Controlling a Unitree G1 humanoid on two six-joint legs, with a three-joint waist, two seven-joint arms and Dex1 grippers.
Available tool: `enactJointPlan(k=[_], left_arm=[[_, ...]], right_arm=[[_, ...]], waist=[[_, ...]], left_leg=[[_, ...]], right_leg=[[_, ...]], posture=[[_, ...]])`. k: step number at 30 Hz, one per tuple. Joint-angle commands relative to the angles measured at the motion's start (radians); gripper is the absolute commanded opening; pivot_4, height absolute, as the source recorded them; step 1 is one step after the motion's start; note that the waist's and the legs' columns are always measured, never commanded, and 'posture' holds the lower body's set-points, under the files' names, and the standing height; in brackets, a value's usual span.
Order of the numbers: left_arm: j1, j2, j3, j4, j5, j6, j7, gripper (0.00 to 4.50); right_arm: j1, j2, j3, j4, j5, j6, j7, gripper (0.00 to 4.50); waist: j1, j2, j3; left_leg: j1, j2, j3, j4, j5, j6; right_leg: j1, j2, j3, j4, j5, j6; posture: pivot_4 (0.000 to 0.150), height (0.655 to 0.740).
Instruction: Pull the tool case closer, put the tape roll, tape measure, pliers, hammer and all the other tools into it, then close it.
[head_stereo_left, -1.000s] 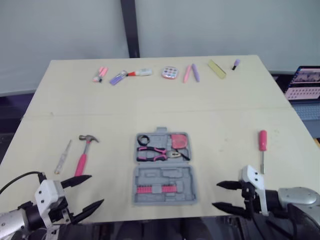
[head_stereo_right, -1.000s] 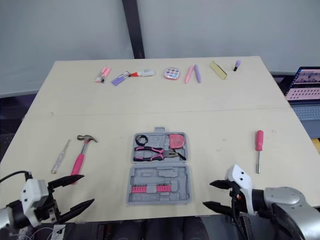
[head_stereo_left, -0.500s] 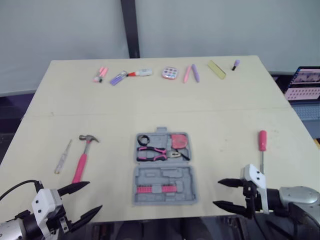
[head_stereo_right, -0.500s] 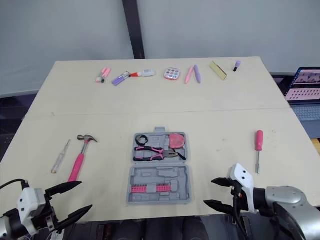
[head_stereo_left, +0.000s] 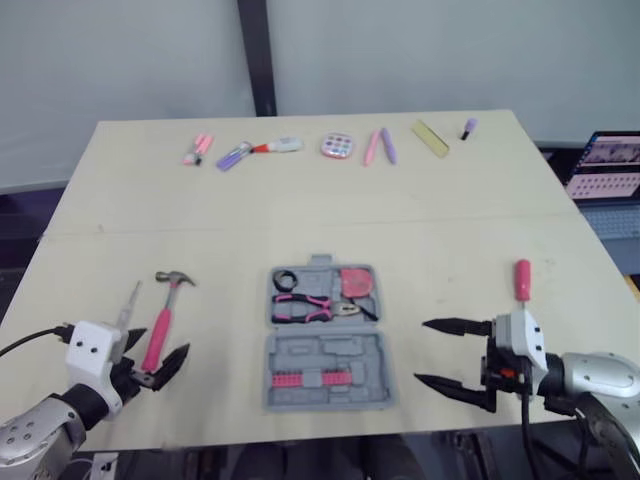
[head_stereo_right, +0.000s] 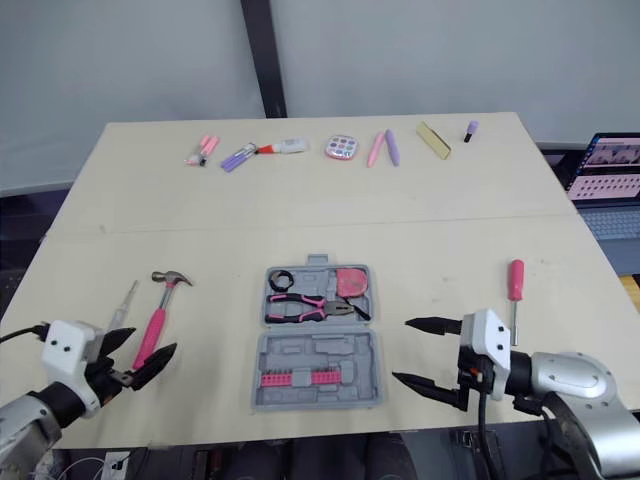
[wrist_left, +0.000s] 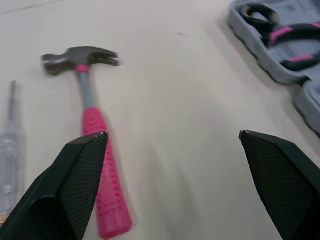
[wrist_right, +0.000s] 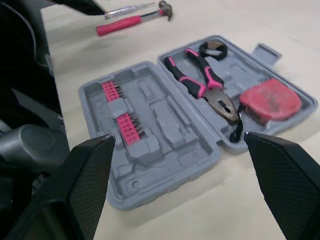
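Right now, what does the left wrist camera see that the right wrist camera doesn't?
The left wrist view adds the left hand, its fingers spread wide, one in front of the pink handle of the hammer. The right wrist view adds the open right hand, the red tape measure and the pink bits inside the tool case. Both show the hammer, the thin clear screwdriver beside it, and the tool case with the pliers and tape roll in it.

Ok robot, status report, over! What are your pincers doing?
Left pincer open at the hammer handle. Right pincer open beside the open tool case. Pliers inside; hammer, pink screwdriver out on table. Nothing blocking.
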Motion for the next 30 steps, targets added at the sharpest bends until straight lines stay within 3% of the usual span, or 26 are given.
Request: enactJointPlan(k=[1, 7, 13, 19, 30], left_arm=[[0.0, -0.031, 0.07, -0.057, -0.048, 0.084, 0.072, 4.5], [-0.065, -0.005, 0.185, -0.005, -0.093, 0.163, 0.109, 4.5], [-0.189, 0.148, 0.238, 0.162, -0.082, 0.259, 0.1, 4.5], [-0.288, 0.283, 0.096, 0.309, -0.015, 0.308, 0.08, 4.5], [-0.506, 0.32, -0.115, 0.623, 0.145, 0.15, 0.042, 4.5]], right_arm=[[-0.01, -0.002, 0.011, 0.009, 0.011, -0.051, 0.05, 4.38], [-0.035, -0.006, 0.02, 0.014, 0.027, -0.045, 0.061, 4.38], [-0.049, -0.012, 0.009, 0.023, 0.037, -0.045, 0.066, 4.38], [-0.047, -0.008, 0.018, 0.022, 0.012, -0.038, 0.037, 4.38], [-0.031, -0.009, 0.007, -0.008, -0.004, -0.011, -0.026, 4.38]], waist=[[0.001, 0.0, 0.0], [0.004, 0.0, 0.0], [0.002, -0.001, -0.001], [-0.001, 0.0, 0.0], [0.0, -0.001, -0.001]], left_leg=[[0.0, 0.0, 0.0, 0.0, 0.0, 0.0], [0.0, 0.0, 0.0, 0.001, 0.0, -0.001], [0.001, 0.0, -0.001, 0.001, 0.001, -0.002], [0.0, 0.0, 0.0, -0.001, 0.001, -0.002], [0.0, 0.0, 0.0, -0.001, 0.002, -0.003]], right_leg=[[0.0, 0.0, 0.0, 0.0, 0.0, 0.0], [0.0, 0.0, 0.0, 0.001, 0.0, 0.0], [0.0, 0.0, 0.0, 0.002, 0.0, -0.001], [-0.002, 0.0, 0.0, 0.002, -0.001, -0.001], [-0.003, 0.0, 0.0, 0.005, -0.001, -0.001]], posture=[[0.15, 0.74], [0.15, 0.74], [0.15, 0.74], [0.15, 0.74], [0.15, 0.74]])
